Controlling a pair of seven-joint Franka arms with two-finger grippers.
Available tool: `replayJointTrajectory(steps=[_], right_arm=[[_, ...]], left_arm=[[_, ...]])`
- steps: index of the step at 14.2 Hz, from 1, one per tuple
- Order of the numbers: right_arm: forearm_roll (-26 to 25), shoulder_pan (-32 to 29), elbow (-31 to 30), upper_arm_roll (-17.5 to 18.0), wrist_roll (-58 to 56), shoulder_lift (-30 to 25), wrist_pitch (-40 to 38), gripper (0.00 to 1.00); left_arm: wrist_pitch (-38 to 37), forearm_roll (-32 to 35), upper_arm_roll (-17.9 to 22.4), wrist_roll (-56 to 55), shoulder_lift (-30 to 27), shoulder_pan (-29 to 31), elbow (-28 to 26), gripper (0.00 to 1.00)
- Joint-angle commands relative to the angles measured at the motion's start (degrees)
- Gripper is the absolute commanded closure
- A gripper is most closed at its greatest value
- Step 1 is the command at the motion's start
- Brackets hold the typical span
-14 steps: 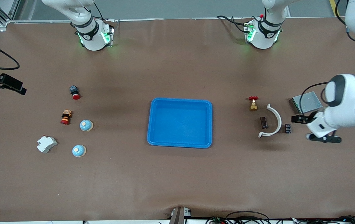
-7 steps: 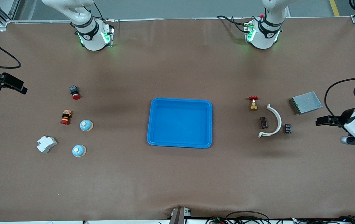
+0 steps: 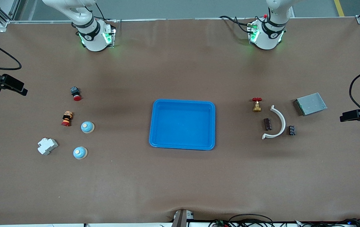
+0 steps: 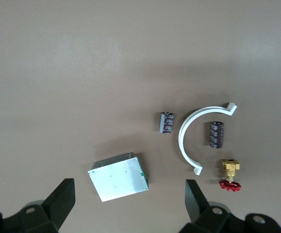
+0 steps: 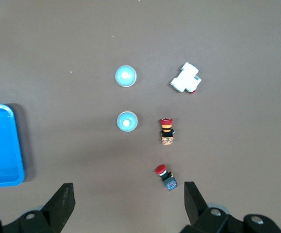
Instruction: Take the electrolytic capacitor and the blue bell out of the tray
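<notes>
Two dark capacitors lie toward the left arm's end of the table: a larger one (image 3: 267, 124) (image 4: 216, 134) inside a white curved clip (image 3: 277, 123) and a smaller one (image 3: 292, 130) (image 4: 167, 122) just outside it. Two light-blue bells (image 3: 87, 127) (image 3: 80, 152) sit toward the right arm's end and also show in the right wrist view (image 5: 127, 121) (image 5: 125, 76). A blue tray (image 3: 156, 126) lies mid-table with nothing in it. My left gripper (image 4: 129, 204) hangs open high over the table's edge by a metal box. My right gripper (image 5: 129, 201) hangs open high near a red push button, holding nothing.
A brass valve with a red wheel (image 3: 256, 104) and a silver metal box (image 3: 310, 104) lie near the capacitors. Two red-capped push buttons (image 3: 75, 93) (image 3: 67, 119) and a white breaker (image 3: 47, 146) lie around the bells.
The left arm has swung away from the capacitors toward its end of the table, now mostly out of the front view. The right arm has hardly moved.
</notes>
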Motion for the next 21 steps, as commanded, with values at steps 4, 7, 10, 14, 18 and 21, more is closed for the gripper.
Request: replayJointTrajectory(steps=[4,7,10,14,18,21], right_arm=[[-2.3,0.3,-1.4,0.5,-0.6,-1.9,1.7,0.00],[-1.8,0.3,-1.3,0.5,-0.6,-1.9,2.2,0.00],[-1.7,0.3,-1.3,0.6,-0.5,-2.0,2.9,0.00],[-1.4,0.3,-1.3,0.6,-0.4,-2.2,3.0,0.00],[1.8,0.3,-1.6,0.4,-0.1,-2.2,2.9,0.00],[1.8,0.3,-1.6,0.4,-0.1,-2.3,2.9,0.00]], left_arm=[[-1.4,-3.4,-0.6,0.3,-3.8,0.6,2.7,0.00],[-1.4,-5.1,-0.2,0.2,-6.5,0.1,2.7,0.00],[-1.3,-5.0,1.0,0.3,-9.5,-3.2,2.4,0.00],[-1.4,-5.4,14.3,0.0,-12.6,-17.3,1.0,0.00],[-1.4,-6.3,20.8,-1.4,-15.3,-24.5,-1.6,0.00],[-1.0,-7.9,20.9,-4.5,-16.6,-24.6,-2.3,0.00]])
